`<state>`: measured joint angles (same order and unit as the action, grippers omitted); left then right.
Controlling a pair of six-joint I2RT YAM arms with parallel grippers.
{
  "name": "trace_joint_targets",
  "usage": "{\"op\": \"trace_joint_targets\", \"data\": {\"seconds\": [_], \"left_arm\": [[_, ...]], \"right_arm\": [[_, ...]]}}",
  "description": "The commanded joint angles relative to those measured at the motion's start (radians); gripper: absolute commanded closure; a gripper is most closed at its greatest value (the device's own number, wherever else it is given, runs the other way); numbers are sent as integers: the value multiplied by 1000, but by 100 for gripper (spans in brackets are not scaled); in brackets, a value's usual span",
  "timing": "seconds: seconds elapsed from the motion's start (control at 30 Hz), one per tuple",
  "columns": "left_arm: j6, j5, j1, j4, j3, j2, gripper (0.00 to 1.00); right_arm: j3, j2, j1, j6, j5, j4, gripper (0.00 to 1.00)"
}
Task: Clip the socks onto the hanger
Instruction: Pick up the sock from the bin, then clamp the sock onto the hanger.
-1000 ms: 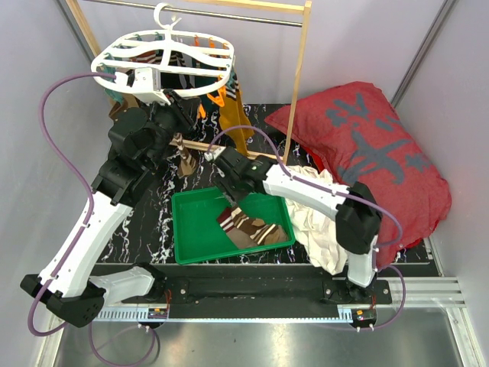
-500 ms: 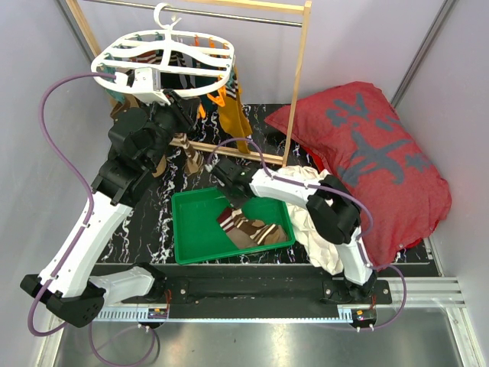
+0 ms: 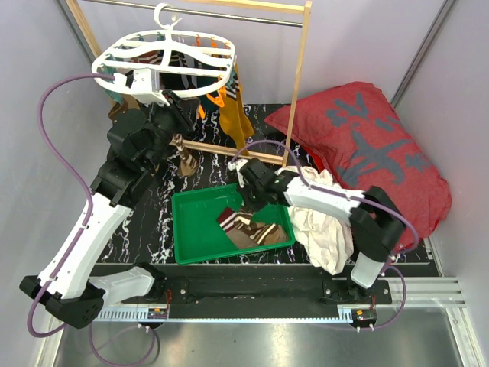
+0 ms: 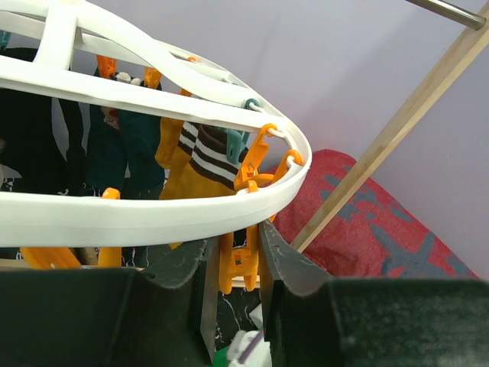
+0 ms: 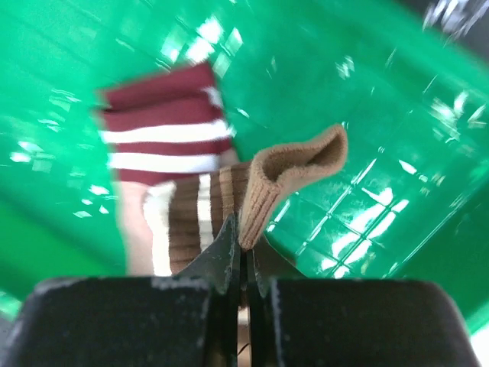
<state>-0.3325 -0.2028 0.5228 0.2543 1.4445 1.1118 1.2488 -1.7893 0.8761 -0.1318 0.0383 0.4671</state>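
Bench [image 3: 145,229]: black marbled top carrying the tray, cloth and cushion; both arm bases sit at its near edge.
Wooden rack [image 3: 299,84]: stands at the back, and the hanger hooks onto its metal rod.
Red cushion [image 3: 367,145]: at the far right, out of the work area.
White cloth [image 3: 325,229]: bunched just beside the tray's right side, under the right arm.
Hanger [image 3: 202,89]: white oval frame, tilted, with the left arm up beneath its front rim.
Green tray [image 3: 191,229]: centre of the bench; it holds the loose socks.
Hung socks [image 3: 229,107]: several already clipped and dangling at the frame's back and right.
Loose socks [image 3: 248,229]: a striped heap in the tray's right half.
Right end effector [image 5: 243,246]: down in the tray, jaws closed on the cuff of the tan sock [image 5: 294,172]. The cuff loops up past the tips.
Left end effector [image 4: 238,275]: jaws pressed on either side of an orange clip [image 4: 241,256] under the rim, apparently squeezing it.
Maroon-striped sock [image 5: 164,126]: lies against the tan one.
Risk, largest: the frame hangs from one hook, so a sideways push while feeding in the sock could swing it and spoil the alignment.
Risk, middle: the pinch is thin and at the cuff's edge, so the knit may slip out on the lift.
Risk, smaller: the maroon-striped sock could drag along, because the two overlap.
Risk, smallest: if the squeeze on the clip eases, its mouth closes before the cuff arrives.
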Motion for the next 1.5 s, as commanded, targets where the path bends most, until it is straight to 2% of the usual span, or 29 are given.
{"op": "trace_joint_targets", "data": {"seconds": [0.0,0.13,0.23,0.4,0.53,0.77,0.9,1.17,1.47], "left_arm": [[-2,-9,0,-26,-4,-21,90],[-2,-7,0,-29,-4,-26,91],[-5,-7,0,-29,-4,-30,91],[-22,0,0,-32,-6,-41,91],[-46,12,0,-36,-3,-33,91],[-100,43,0,-38,-3,-10,93],[-125,55,3,-36,-1,0,93],[-135,40,13,-29,-1,6,94],[-143,39,22,-29,2,16,94]], "right_arm": [[-26,169,-2,20,60,-195,100],[-45,209,-2,40,217,-286,100],[-60,261,-3,31,218,-367,100],[-60,356,-2,93,109,-447,100],[10,384,-2,162,40,-456,100],[89,363,21,274,-104,-558,100],[109,341,67,400,-216,-634,100],[196,283,87,561,-199,-604,100],[261,251,95,607,-161,-538,100]]}}
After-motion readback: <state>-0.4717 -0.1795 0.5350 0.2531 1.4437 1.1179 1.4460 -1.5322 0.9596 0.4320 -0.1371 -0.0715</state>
